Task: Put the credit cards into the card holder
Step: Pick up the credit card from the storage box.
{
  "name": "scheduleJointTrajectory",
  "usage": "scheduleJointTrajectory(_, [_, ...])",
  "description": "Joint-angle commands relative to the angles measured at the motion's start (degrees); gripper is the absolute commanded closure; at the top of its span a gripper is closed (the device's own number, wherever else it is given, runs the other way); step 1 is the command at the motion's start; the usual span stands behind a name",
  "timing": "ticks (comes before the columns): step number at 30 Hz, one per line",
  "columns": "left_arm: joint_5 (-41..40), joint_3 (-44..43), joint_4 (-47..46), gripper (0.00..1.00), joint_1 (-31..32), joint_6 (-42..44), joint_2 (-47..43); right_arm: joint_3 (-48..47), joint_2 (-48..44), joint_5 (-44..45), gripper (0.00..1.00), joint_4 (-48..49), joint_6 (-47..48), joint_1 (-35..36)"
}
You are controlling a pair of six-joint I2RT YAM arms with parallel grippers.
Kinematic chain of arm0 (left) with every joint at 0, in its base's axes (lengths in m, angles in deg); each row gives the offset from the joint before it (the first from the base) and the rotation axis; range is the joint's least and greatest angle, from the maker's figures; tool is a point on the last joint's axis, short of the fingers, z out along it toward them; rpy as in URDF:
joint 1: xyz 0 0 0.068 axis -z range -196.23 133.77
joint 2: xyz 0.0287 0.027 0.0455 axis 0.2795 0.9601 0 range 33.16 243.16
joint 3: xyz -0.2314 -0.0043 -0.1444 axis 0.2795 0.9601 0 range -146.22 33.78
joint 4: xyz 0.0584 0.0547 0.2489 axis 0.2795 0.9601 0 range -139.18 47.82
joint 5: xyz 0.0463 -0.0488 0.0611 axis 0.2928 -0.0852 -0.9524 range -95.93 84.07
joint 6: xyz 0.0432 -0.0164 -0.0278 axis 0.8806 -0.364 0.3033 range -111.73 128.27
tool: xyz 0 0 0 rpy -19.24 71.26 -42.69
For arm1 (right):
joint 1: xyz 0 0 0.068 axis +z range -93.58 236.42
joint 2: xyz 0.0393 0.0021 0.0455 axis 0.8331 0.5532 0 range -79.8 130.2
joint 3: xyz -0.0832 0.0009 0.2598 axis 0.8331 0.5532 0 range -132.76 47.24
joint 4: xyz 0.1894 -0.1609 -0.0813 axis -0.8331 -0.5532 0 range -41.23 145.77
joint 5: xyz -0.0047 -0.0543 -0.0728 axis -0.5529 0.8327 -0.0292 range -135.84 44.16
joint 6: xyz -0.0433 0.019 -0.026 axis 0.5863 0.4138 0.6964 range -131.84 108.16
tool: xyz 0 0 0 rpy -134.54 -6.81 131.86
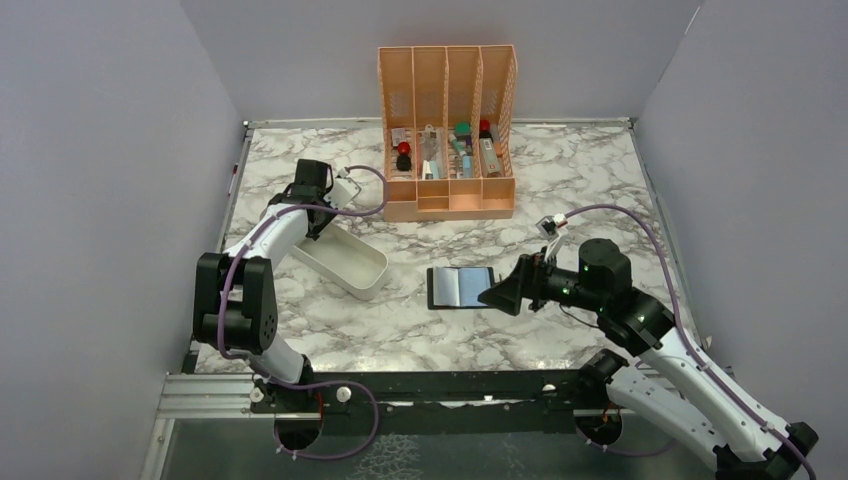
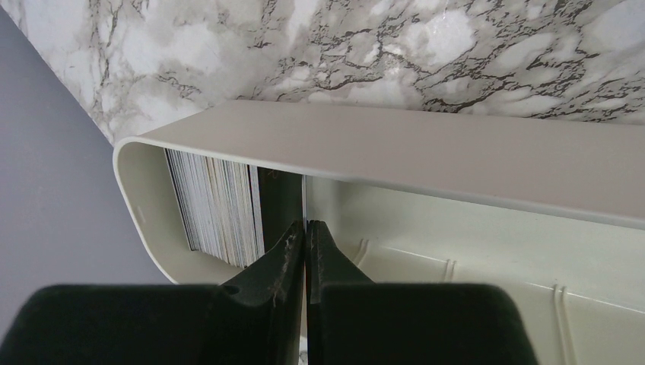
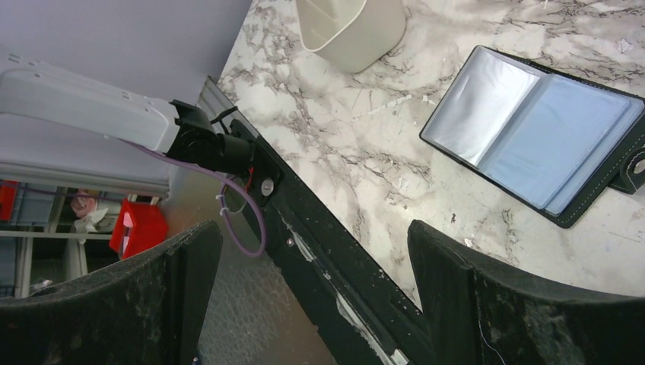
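White tray (image 2: 418, 144) on the left side of the table (image 1: 560, 190) holds the credit cards (image 2: 217, 213): a tight stack standing on edge against its rounded end, mostly edges visible. Left gripper (image 2: 305, 226) is inside the tray just beside the stack. Jaws are nearly together with 1 thin pale edge between them, which reads as a single card (image 2: 304, 194) pinched edge-on. A dark card face shows between it and the stack. Can't tell how deep the pinch goes.

Right gripper (image 3: 310, 228) hangs at the right edge of the card holder (image 3: 532, 144), jaws wide, nothing in them. Holder lies open flat mid-table: black cover, 2 bluish clear pockets facing up, clasp tab (image 3: 635, 171) on 1 side.

Handling, my read:
- **Cards:** light, stiff, thin, slick plastic. Packed faces likely cling, so 2 may lift together.
- **Where to grip a card:** across the faces near a top edge or corner, with a short pinch so free length remains to feed a pocket. Flat on the marble they'd be hard to get under, so avoid dropping.
- **Holder:** light and floppy, with soft pocket film. It will probably slide or fold when a card pushes in. Right jaws should pin the cover near the fold or outer edge, not the film.

Writing: none readable. No brand visible on cards, holder or tray, and most card faces are hidden.
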Motion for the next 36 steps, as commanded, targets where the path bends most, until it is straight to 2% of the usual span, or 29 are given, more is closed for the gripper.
scheduleJointTrajectory(1, [-1.6,-1.9,-2.6,0.92,-0.3,1.6,-0.1,-1.5,-0.6,0.6,0.03,1.5,0.9,-0.2])
scheduleJointTrajectory(10, [-3.9,-2.6,-2.7,0.88,-0.3,3.1,0.2,-1.0,0.0,0.3,0.03,2.4,0.6,-0.1])
scheduleJointTrajectory(12, [-3.9,-2.8,-2.8,0.9,-0.3,3.3,0.1,-0.9,0.2,0.1,0.03,2.7,0.4,-0.1])
scheduleJointTrajectory(15, [-3.8,-3.1,-2.7,1.0,-0.3,3.5,0.2,-0.8,0.4,0.0,0.03,2.6,0.4,-0.1])
scheduleJointTrajectory(20, [-3.3,-3.2,-2.3,1.0,-0.3,3.1,-0.2,-0.3,0.0,0.1,0.03,2.9,0.2,-0.1])
scheduleJointTrajectory(24, [-3.3,-4.9,1.4,1.0,0.4,1.1,-2.1,-0.3,0.0,0.1,0.03,3.0,0.2,-0.1])
scheduleJointTrajectory(28, [-1.9,-6.5,2.3,1.0,1.5,-4.2,-6.9,-0.3,0.4,0.8,0.03,2.2,0.7,-0.1])
scheduleJointTrajectory(32, [3.7,-8.0,2.2,1.0,1.6,-12.3,-11.9,1.1,0.3,1.9,0.03,2.5,0.4,-0.1])
scheduleJointTrajectory(36, [9.3,-10.3,2.8,1.0,1.6,-27.1,-14.6,2.7,0.8,2.3,0.03,3.2,0.3,-0.1])
